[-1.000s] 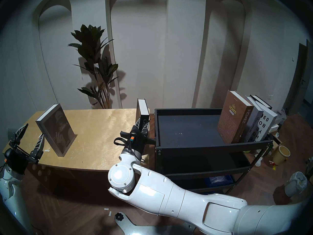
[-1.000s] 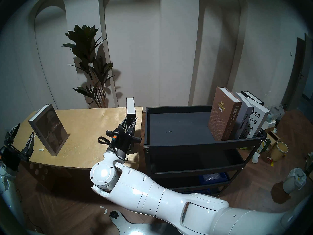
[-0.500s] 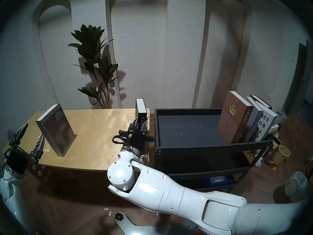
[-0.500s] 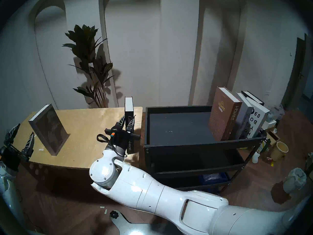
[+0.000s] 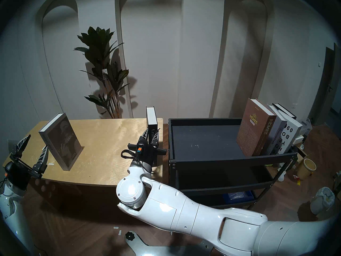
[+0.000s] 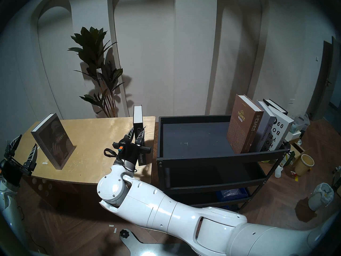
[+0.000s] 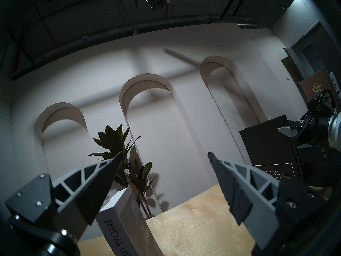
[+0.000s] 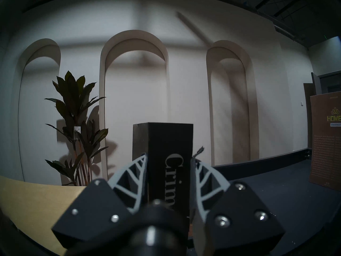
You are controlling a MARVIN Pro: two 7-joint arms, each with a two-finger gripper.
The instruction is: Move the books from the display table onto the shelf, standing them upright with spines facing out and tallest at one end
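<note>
My right gripper (image 5: pixel 151 134) (image 8: pixel 168 155) is shut on the spine of the black "Crime and Punishment" book (image 5: pixel 151 117) (image 6: pixel 138 115) (image 8: pixel 169 139). It holds the book upright over the right end of the display table (image 5: pixel 110 148), just left of the shelf (image 5: pixel 230 157). Whether the book's foot touches the table is hidden. The grey "Special Issue" book (image 5: pixel 60 139) (image 7: pixel 120 222) stands on the table's left part. Beside it my left gripper (image 5: pixel 36 143) (image 7: pixel 165 154) is open and empty. The brown "Homes" (image 5: pixel 252 126), grey "Discontent" (image 5: pixel 276 137) and white lettered (image 5: pixel 290 137) books lean together at the shelf's right end.
A black book (image 5: pixel 284 109) stands behind the white one. A potted plant (image 5: pixel 103 69) rises behind the table. A blue crate (image 5: pixel 238 195) sits on the rack's bottom tier. A yellow bucket (image 5: pixel 307 167) and a white bin (image 5: pixel 322 200) stand on the floor to the right.
My right gripper has carried the black book a little to the left, away from the shelf. The left arm and the other books have not moved.
</note>
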